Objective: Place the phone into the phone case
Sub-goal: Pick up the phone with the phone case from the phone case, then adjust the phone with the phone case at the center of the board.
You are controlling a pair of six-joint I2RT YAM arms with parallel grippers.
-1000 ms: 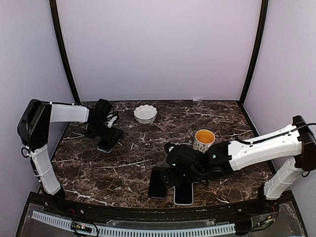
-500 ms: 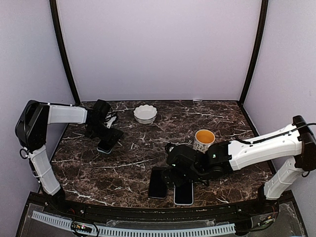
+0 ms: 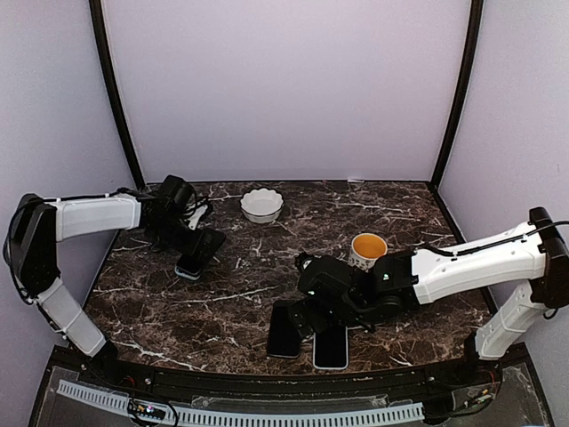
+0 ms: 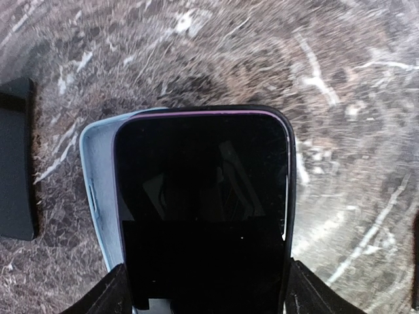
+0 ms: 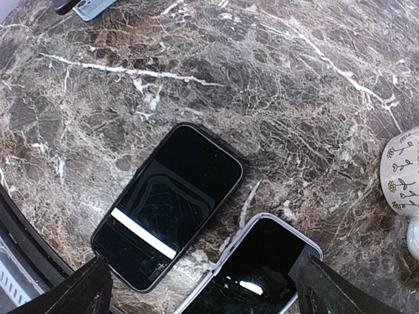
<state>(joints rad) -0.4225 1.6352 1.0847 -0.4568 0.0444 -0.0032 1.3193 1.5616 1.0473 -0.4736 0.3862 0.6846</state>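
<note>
Dark brown marble-patterned desk with white veining, enclosed by a pale lilac back wall and two matching side walls. Slim black posts run up the two rear corners where the walls meet. A white perforated strip lies along the black near edge of the desk, and the light is soft and even throughout.

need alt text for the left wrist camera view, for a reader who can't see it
A black-screened phone is held above a pale blue phone case, offset so one long edge of the case shows, on a dark marble table. The fingers of the left end effector grip the phone's near end.
</note>
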